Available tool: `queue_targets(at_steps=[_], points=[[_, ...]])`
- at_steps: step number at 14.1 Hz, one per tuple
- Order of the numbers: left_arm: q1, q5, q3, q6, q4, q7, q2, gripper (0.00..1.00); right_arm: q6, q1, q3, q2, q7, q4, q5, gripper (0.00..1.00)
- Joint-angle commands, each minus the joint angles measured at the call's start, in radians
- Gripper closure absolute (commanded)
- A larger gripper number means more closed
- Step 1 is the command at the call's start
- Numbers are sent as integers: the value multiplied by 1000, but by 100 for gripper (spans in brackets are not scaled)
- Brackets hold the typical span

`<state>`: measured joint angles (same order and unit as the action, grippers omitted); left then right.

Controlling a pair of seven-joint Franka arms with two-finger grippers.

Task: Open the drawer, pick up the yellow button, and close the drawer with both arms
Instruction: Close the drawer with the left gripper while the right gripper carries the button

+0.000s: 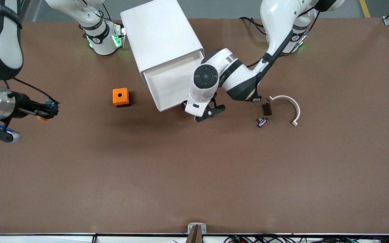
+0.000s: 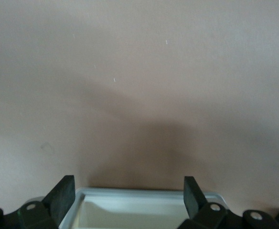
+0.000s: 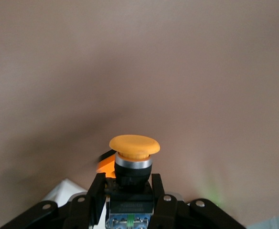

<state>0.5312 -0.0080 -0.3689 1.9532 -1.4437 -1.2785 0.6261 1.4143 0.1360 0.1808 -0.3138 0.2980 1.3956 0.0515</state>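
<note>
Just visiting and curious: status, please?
Right gripper shut on button, over table. Left gripper open at drawer front. Drawer still out.

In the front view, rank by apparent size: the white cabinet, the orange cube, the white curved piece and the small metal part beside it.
1. White cabinet
2. White curved piece
3. Orange cube, though it looks close to the curved piece in extent
4. Small metal part

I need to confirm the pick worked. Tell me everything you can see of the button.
The button has a round orange mushroom cap, a silvery ring beneath it, a black body and a blue rear end. It looks like plastic, whole and clean. The right gripper holds it by the black body, one finger on each side, cap pointing away from the wrist. It hangs above bare table at the right arm's end, touching nothing else.
</note>
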Motion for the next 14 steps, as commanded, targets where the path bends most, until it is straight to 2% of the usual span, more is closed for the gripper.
queue_targets(at_steps=[1,3,7,11,14], points=[[33,-7,-22,6,-3,-67,-12,0,96,-45,-23,18,-158,84,-70,93],[47,-7,-42,36,-7,-110,-12,0,210,-94,-23,16,-287,156,-90,93],[119,-7,-47,76,-9,-212,-9,0,533,-205,-23,9,-512,324,-134,93],[138,-10,-76,76,-9,-235,-9,0,685,-295,-24,-95,-630,336,-136,92],[157,-10,-84,78,-10,-243,-5,0,773,-319,-24,-175,-671,336,-134,92]])
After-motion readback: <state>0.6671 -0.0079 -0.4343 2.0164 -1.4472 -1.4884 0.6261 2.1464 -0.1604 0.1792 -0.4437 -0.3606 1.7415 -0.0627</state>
